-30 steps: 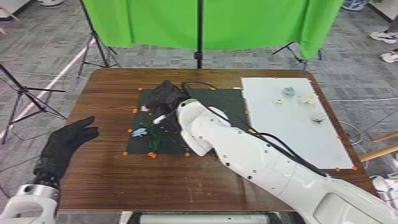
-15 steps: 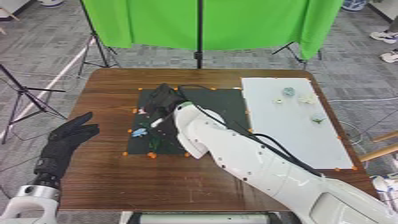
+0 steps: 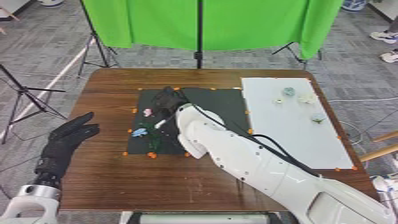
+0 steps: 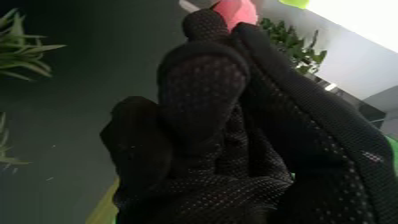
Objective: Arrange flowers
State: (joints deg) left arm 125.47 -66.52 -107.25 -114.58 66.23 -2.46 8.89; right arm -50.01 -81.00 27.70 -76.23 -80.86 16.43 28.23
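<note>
In the head view my right hand (image 3: 166, 104) is over the left part of the dark mat (image 3: 209, 145), with a pink flower (image 3: 147, 113) at its left side. The right wrist view shows the right hand (image 4: 204, 85) with fingers and thumb close together, pinching the pink flower (image 4: 236, 12) at their tips. A blue flower (image 3: 139, 132) with green stems (image 3: 155, 142) lies on the mat, nearer the robot. My left hand (image 3: 67, 140) is held beyond the mat's left side, open and holding nothing.
The white board (image 3: 284, 130) on the right bears several pale flowers, among them a blue-green one (image 3: 289, 91) and a cream one (image 3: 307, 99). My right forearm crosses the table between board and mat. Orange marks line the mat's edges.
My right hand has shifted slightly toward the robot, and the pink flower beside it has moved along with it. The left hand has hardly moved.
</note>
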